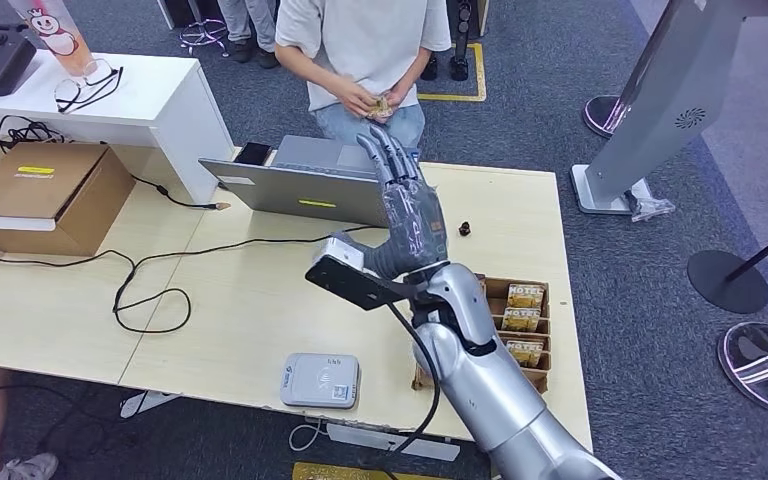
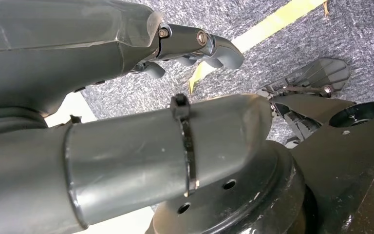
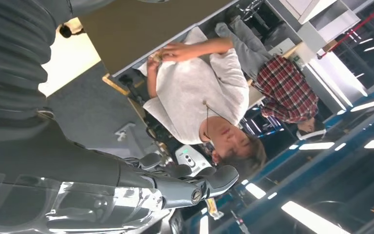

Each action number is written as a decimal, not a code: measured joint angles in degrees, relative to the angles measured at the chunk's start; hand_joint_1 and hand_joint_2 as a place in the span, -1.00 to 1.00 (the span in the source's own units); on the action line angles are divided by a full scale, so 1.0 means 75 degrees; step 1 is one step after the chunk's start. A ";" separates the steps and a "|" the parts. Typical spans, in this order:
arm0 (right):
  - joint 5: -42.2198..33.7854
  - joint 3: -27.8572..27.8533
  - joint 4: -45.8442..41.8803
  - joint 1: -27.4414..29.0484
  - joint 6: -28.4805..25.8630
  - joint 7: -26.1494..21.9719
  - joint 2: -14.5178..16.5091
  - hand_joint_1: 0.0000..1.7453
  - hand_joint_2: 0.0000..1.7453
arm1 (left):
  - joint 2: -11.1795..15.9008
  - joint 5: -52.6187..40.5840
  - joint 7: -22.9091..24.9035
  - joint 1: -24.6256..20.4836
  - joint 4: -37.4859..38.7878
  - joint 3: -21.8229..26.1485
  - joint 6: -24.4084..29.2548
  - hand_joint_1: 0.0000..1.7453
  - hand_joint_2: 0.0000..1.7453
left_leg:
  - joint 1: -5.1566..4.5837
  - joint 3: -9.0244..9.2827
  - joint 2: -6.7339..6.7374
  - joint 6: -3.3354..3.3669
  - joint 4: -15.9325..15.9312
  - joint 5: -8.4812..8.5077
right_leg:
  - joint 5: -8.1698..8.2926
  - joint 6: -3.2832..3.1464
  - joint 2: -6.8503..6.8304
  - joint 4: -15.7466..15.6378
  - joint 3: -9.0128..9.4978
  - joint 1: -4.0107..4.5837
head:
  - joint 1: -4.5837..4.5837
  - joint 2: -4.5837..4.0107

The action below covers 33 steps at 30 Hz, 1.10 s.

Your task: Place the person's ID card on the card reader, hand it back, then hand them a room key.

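My right hand (image 1: 406,208) is raised above the far side of the wooden table (image 1: 240,310), fingers stretched out toward the person (image 1: 360,40), holding nothing. In the right wrist view its fingers (image 3: 195,187) are spread and bare. The seated person holds a small tan item (image 1: 381,105) in both hands, a little beyond my fingertips; I cannot tell whether it is the ID card. The white card reader (image 1: 320,380) lies near the table's front edge with nothing on it. A brown box of room key cards (image 1: 523,322) stands to the right of my forearm. My left hand (image 2: 195,46) hangs over the carpet, empty, fingers loosely apart.
An open grey laptop (image 1: 305,180) stands just left of my raised hand. A small dark object (image 1: 465,229) lies on the table beside it. Black cables (image 1: 150,285) loop across the left half. A cardboard box (image 1: 50,195) and a white counter (image 1: 160,100) stand at the left.
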 joint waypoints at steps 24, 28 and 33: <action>0.1258 0.0609 -0.1878 0.1289 0.0526 0.0101 -0.1218 -1.00 1.00 | -0.0313 -0.0229 -0.0205 0.0429 -0.0887 0.0554 -0.0592 -1.00 -1.00 | -0.0001 0.0000 -0.0001 0.0000 0.0000 0.0000 | 0.0000 0.0000 -0.0001 0.0000 0.0001 0.0000 | -0.0001 0.0000; 0.1451 0.0613 -0.2027 0.1485 0.0617 0.0234 -0.1377 -1.00 1.00 | -0.0416 -0.0278 -0.0205 0.0463 -0.1097 0.0689 -0.0695 -1.00 -1.00 | 0.0000 0.0000 -0.0001 0.0000 0.0000 0.0000 | 0.0000 0.0000 -0.0001 0.0000 0.0001 0.0000 | -0.0001 0.0000; 0.1609 0.0611 -0.2187 0.1707 0.0772 0.0340 -0.1539 -1.00 1.00 | -0.0551 -0.0344 -0.0205 0.0542 -0.1399 0.0817 -0.0858 -1.00 -1.00 | 0.0000 0.0001 -0.0001 0.0000 0.0000 -0.0001 | 0.0000 0.0000 -0.0001 0.0000 0.0000 0.0000 | -0.0001 0.0000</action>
